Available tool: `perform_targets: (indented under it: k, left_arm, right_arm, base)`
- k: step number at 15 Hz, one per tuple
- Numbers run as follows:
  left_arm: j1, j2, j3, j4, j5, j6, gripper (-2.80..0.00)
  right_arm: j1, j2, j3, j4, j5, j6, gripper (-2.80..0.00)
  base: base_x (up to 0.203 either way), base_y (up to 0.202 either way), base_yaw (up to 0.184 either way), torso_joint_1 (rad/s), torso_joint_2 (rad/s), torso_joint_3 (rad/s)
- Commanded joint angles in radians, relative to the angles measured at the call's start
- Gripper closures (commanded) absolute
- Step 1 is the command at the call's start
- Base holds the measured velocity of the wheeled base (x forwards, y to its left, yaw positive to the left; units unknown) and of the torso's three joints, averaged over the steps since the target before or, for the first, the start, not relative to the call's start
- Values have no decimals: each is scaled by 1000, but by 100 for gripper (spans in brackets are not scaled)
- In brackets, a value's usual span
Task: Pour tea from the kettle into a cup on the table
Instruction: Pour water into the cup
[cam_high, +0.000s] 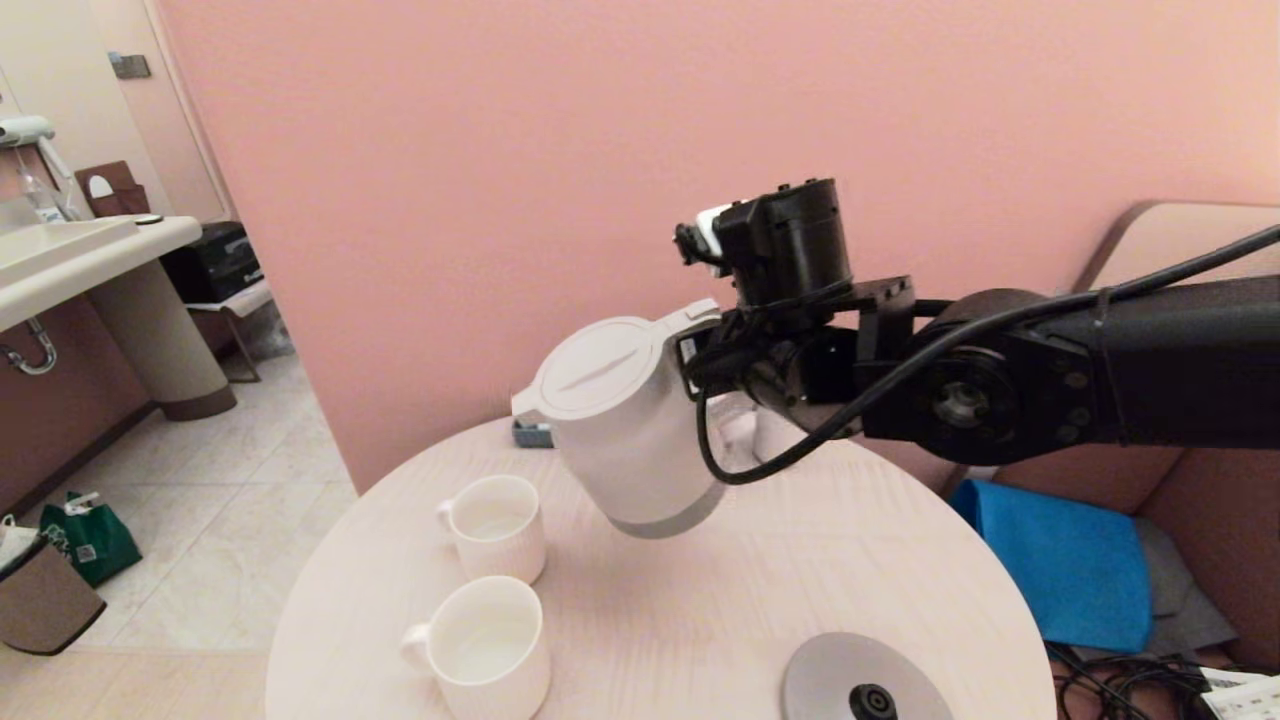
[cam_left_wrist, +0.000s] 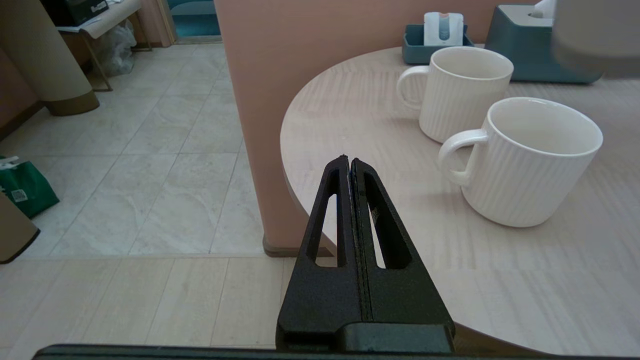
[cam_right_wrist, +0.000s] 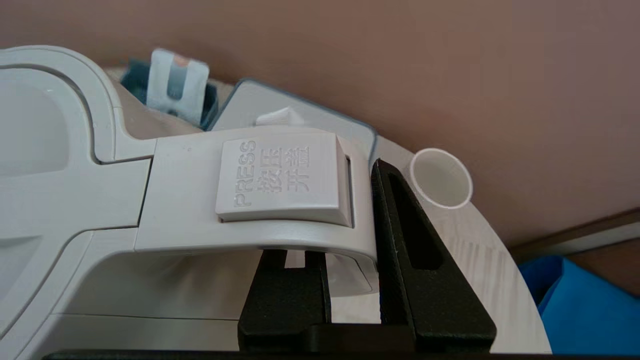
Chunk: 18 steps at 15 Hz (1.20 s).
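The white kettle (cam_high: 630, 440) hangs tilted above the table (cam_high: 750, 600), its spout leaning toward my left, higher than the far cup (cam_high: 495, 525) and a little behind it. No stream shows from the spout. My right gripper (cam_high: 715, 370) is shut on the kettle's handle (cam_right_wrist: 250, 220), one finger under the handle and one outside it. The near cup (cam_high: 487, 645) stands in front of the far one, and both look empty. In the left wrist view, my left gripper (cam_left_wrist: 348, 160) is shut on nothing at the table's left edge, short of the near cup (cam_left_wrist: 535, 160) and far cup (cam_left_wrist: 462, 92).
The grey base disc (cam_high: 865, 680) lies at the table's front right. A white tumbler (cam_right_wrist: 441, 177), a teal tray of sachets (cam_left_wrist: 435, 35) and a tissue box (cam_left_wrist: 530, 45) stand at the back by the pink wall. Blue cloth (cam_high: 1060, 560) lies off the right edge.
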Motion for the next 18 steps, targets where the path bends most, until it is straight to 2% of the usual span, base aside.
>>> perform_targets:
  k: [1, 4, 9, 18]
  left_arm:
    - [-1, 0, 0, 0, 0, 0, 0]
    - [0, 0, 0, 0, 0, 0, 0]
    - [0, 1, 0, 0, 0, 1, 0]
    - [0, 0, 0, 0, 0, 0, 0]
  right_arm:
    - [23, 50, -26, -3, -10, -3, 0]
    - [35, 86, -36, -3, -20, -5, 0]
    - [37, 121, -62, -9, -39, -61, 0]
    - [39, 185, -196, -7, -54, -242, 0]
  base:
    - [0, 0, 0, 0, 0, 0]
    - [0, 0, 0, 0, 0, 0]
    - [0, 0, 0, 0, 0, 0]
    - [0, 0, 0, 0, 0, 0]
